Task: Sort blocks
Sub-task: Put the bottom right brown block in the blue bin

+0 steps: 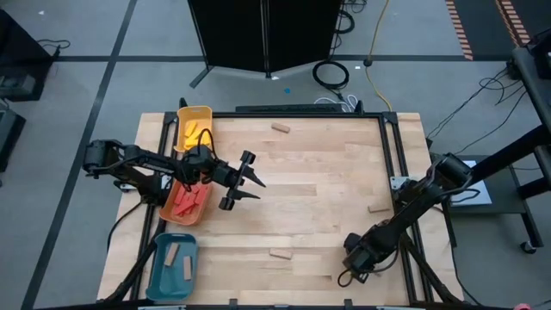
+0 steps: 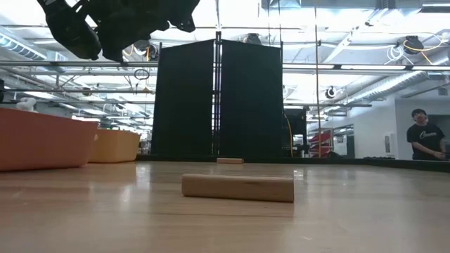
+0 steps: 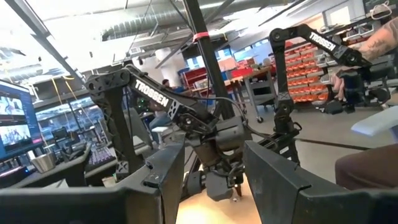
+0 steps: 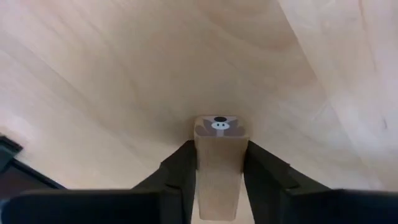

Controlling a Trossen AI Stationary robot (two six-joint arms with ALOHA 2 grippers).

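Tan wooden block (image 4: 217,167) sits clamped between the right pincer (image 4: 217,171) fingers, low on the desk (image 4: 124,74) for lifting, while the left pincer (image 1: 245,180) hangs open, empty.

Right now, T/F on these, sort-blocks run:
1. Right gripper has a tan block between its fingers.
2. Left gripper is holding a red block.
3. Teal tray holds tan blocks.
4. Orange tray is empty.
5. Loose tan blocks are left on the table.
1. True. The right gripper has its fingers against both sides of a tan block, low over the table.
2. False. The left gripper is open and empty, raised beside the orange tray.
3. True. The teal tray holds two tan blocks.
4. False. The orange tray has red blocks in it.
5. True. Loose tan blocks lie at the far edge, near the front and on the right.
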